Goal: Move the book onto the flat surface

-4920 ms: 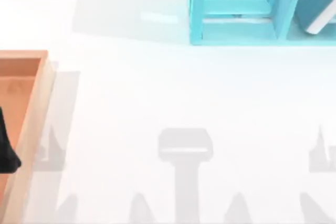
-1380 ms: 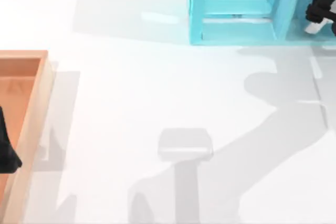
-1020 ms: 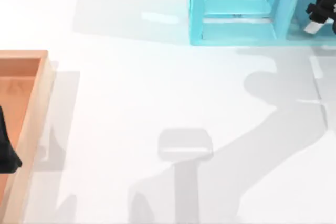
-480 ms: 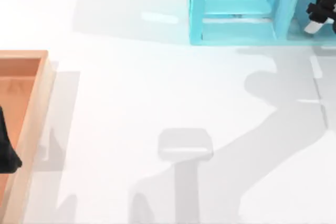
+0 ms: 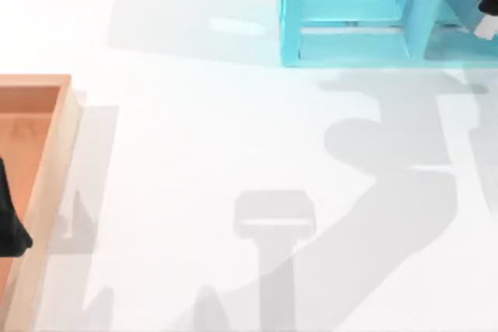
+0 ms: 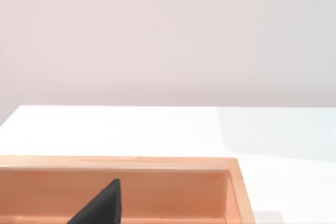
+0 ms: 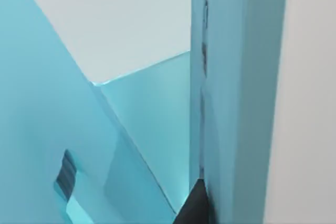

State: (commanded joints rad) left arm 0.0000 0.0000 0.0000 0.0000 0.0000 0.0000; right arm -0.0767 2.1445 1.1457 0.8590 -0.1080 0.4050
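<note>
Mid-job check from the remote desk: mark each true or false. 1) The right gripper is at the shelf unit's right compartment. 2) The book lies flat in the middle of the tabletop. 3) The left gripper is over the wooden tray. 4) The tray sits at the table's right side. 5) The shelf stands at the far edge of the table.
1) True: the right gripper is at the shelf unit, in its right compartment.
2) False: the book is in that compartment, not on the tabletop.
3) True: the left gripper is over the wooden tray.
4) False: the tray is at the left side.
5) True.
</note>
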